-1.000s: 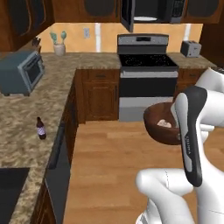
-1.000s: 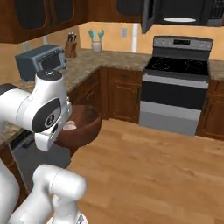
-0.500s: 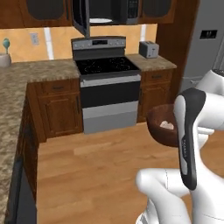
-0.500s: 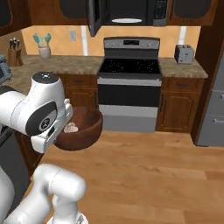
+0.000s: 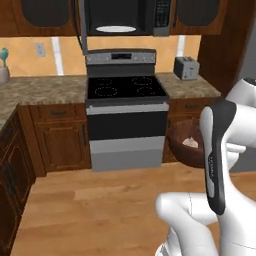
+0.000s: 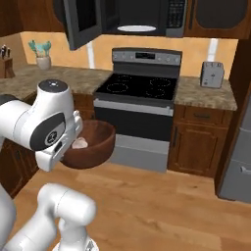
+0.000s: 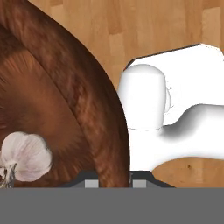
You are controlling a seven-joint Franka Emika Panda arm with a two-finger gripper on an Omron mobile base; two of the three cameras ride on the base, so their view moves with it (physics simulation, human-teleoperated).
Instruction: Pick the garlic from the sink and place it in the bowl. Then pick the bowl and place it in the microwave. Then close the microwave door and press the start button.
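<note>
My gripper [image 7: 114, 183] is shut on the rim of the dark reddish-brown wooden bowl [image 7: 65, 96], one fingertip on each side of the wall. The garlic [image 7: 26, 155], a pale lumpy bulb, lies inside the bowl. I carry the bowl [image 5: 186, 146] at about counter height over the wooden floor, with the garlic [image 6: 80, 143] showing in the bowl [image 6: 95, 147] beside my hand. Ahead and above hangs the black microwave [image 5: 120, 17], white turntable plate [image 6: 137, 28] showing. The microwave door [image 6: 81, 22] stands swung open to its left. The sink is out of view.
A black-topped stove [image 5: 125, 87] stands straight ahead under the microwave, between wooden counters. A toaster [image 5: 186, 67] sits on the right counter. A grey fridge [image 6: 240, 162] stands at the far right and dark cabinets [image 5: 10, 175] at the left. Bare wooden floor [image 5: 90, 210] lies in front.
The base has driven and turned, so the stove and microwave have swung from the right into the centre and come closer. The bowl with the garlic stays in the gripper.
</note>
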